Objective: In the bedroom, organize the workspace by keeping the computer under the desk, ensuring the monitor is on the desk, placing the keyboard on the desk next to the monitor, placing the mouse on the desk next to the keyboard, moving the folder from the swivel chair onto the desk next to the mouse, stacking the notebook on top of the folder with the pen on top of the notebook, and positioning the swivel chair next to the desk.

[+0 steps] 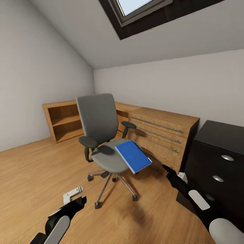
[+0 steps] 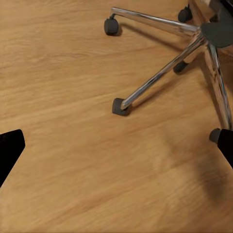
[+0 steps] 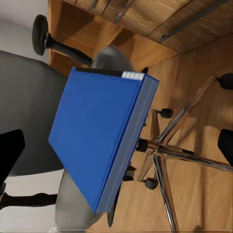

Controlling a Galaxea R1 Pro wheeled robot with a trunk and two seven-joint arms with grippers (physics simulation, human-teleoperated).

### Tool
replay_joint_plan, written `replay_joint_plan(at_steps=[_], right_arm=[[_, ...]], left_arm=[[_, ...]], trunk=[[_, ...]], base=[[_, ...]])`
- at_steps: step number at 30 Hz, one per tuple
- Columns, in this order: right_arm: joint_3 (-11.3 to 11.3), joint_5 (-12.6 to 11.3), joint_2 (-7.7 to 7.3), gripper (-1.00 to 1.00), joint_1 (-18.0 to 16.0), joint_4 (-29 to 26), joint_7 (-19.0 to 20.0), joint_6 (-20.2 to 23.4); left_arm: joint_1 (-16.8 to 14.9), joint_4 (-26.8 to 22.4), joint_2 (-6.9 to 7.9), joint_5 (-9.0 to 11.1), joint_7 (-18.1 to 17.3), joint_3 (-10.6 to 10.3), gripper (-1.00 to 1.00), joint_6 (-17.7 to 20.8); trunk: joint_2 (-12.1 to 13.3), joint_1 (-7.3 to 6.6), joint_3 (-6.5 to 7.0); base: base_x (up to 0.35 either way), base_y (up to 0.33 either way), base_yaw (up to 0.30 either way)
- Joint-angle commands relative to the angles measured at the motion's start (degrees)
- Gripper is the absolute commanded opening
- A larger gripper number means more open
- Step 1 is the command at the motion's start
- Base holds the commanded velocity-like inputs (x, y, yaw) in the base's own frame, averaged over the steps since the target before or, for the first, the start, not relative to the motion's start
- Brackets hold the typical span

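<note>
Desk (image 1: 220, 135) is the biggest thing here, just its glossy black corner and dark drawers with silver knobs, along the room's right side past the light wood cabinet (image 1: 162, 132). Swivel chair (image 1: 101, 135) sits mid-floor, well apart from it. The folder (image 1: 133, 156) lies on the seat's front right corner, and a good chunk of it overhangs the seat edge, tilted a bit.

Right gripper (image 1: 166, 168) is reaching toward the folder, near it but not touching. In the right wrist view the fingertips sit wide apart with nothing between them. Left gripper (image 1: 80, 200) hangs low over the wood floor by the chrome legs, spread open too, empty.

My worry: that folder is barely perched, so a clumsy nudge from the right arm probably slides it off onto the floor. Chair's on casters too, so any push might roll the whole thing away mid-grab.
</note>
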Motion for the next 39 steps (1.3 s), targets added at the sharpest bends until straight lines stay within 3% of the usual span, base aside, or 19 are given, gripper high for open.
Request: replay_joint_plan(at_steps=[1, 10, 23, 34, 39], right_arm=[[0.3, -0.5, -0.07, 1.0, 0.0, 0.6, 0.3, 0.2], [0.1, -0.6, -0.3, 1.0, 0.0, 2.2, 4.4, 1.5], [0.0, -0.5, -0.41, 1.0, 0.0, 4.4, 5.8, 2.0], [0.0, -0.3, -0.4, 1.0, 0.0, 4.7, 5.8, 1.8], [0.2, -0.1, -0.3, 1.0, 0.0, 4.4, 7.7, 1.7]], left_arm=[[-0.1, -0.1, 0.06, 0.3, 0.5, -0.3, 1.0, 0.1], [0.0, -0.1, 0.1, 0.3, 0.4, -2.7, 1.0, 0.0], [0.0, -1.0, 0.15, 0.3, 0.4, -5.5, 1.0, -0.1], [0.0, -1.3, 0.08, 0.4, 0.4, -6.0, 1.0, -0.1], [0.0, -1.1, 0.1, 0.5, 0.4, -6.0, 1.0, 0.1]], trunk=[[-0.4, 0.21, -0.24], [-4.1, 2.19, -1.86], [-4.3, 2.54, -4.74], [-4.4, 2.82, -7.17], [-4.4, 2.82, -7.17]], base=[[0.0, 0.0, 0.0], [0.0, 0.0, 0.0], [0.0, 0.0, 0.0], [0.0, 0.0, 0.0], [0.0, 0.0, 0.0]])
